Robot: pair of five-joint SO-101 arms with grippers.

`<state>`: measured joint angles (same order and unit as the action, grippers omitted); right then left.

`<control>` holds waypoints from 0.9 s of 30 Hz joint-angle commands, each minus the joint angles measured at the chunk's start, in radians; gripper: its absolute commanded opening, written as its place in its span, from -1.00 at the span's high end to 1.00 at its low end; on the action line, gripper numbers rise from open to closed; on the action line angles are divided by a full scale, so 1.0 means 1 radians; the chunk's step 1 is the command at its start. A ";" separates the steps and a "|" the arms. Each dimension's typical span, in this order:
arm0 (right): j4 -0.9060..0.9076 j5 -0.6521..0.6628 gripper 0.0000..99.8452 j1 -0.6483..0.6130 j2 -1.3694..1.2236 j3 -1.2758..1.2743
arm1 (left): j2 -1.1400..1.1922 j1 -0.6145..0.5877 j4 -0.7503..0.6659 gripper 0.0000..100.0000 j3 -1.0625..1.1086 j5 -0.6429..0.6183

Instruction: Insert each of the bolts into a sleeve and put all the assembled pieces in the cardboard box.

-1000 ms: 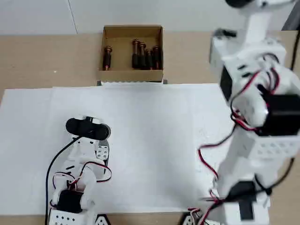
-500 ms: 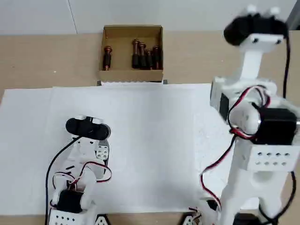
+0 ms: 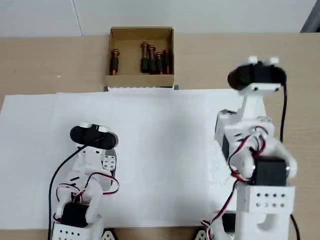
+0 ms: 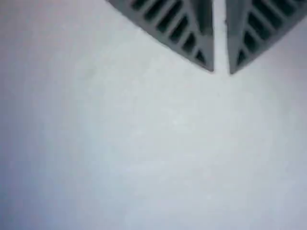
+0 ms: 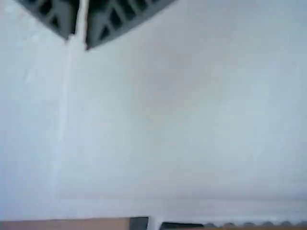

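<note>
Passage: middle of white sheet (image 3: 165, 145), up to cardboard box (image 3: 141, 80).
Obstacles: left arm (image 3: 89, 172) near left, right arm (image 3: 252, 150) near right.

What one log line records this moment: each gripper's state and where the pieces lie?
left gripper: shut, holding nothing | right gripper: shut, holding nothing | assembled pieces: inside cardboard box

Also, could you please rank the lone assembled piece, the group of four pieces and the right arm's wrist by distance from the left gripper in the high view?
From the left gripper:
1. Lone assembled piece, left part of the cardboard box.
2. Group of four pieces, box's right part.
3. Right arm's wrist, far right.
</note>
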<state>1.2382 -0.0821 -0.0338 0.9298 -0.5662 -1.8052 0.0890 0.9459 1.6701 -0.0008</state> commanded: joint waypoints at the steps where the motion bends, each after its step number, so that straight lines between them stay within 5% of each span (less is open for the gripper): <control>1: -0.116 -0.012 0.99 0.001 0.097 -0.169 | -0.011 -0.006 0.000 0.99 -0.005 0.008; 14: -0.467 -0.008 0.99 -0.085 0.390 -0.727 | -0.011 -0.006 0.000 0.99 -0.005 0.008; 27: -0.518 -0.005 0.99 -0.085 0.769 -1.073 | -0.011 -0.006 0.000 0.99 -0.005 0.008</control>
<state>0.7396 -0.0852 -0.1089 1.6172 -1.6141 -1.8052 0.0890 0.9459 1.6701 -0.0008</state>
